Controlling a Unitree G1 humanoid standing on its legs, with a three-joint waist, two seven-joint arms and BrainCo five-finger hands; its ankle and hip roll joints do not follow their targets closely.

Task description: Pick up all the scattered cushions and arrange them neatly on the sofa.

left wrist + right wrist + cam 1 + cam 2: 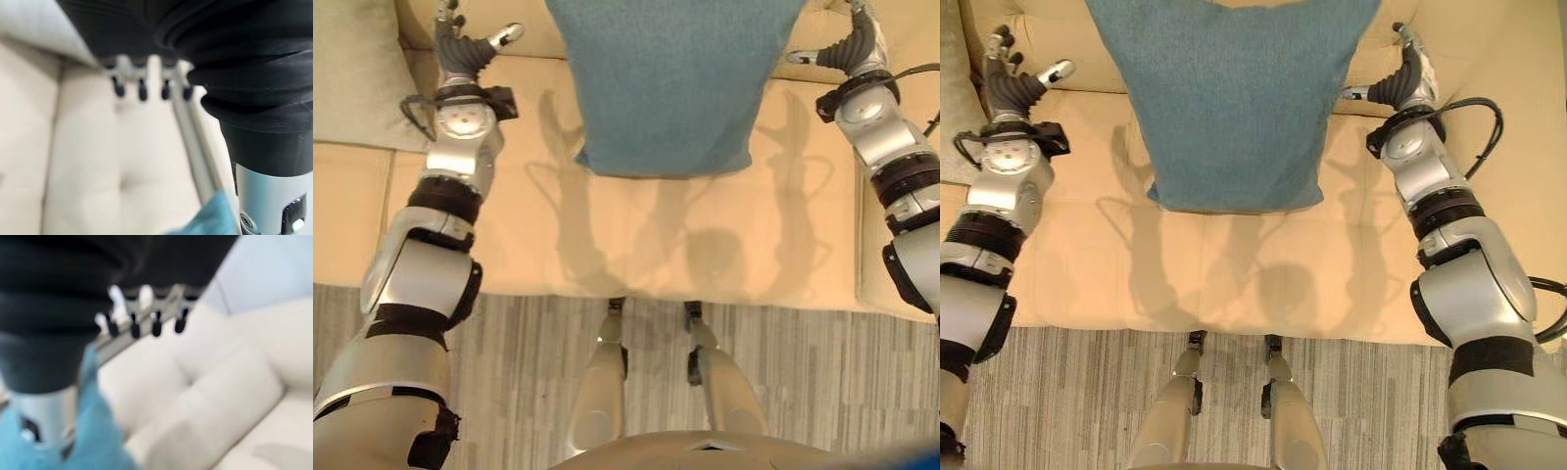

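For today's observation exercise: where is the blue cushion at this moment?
In the left eye view the blue cushion sits centred on the cream sofa, propped towards its backrest, between the left hand and right hand.

No text, label, brand, number or sign can be read anywhere. The teal cushion (671,83), the pale cushion (352,69) at the sofa's left end, the sofa (636,235) itself and the floor (803,392) all carry plain surfaces without print.
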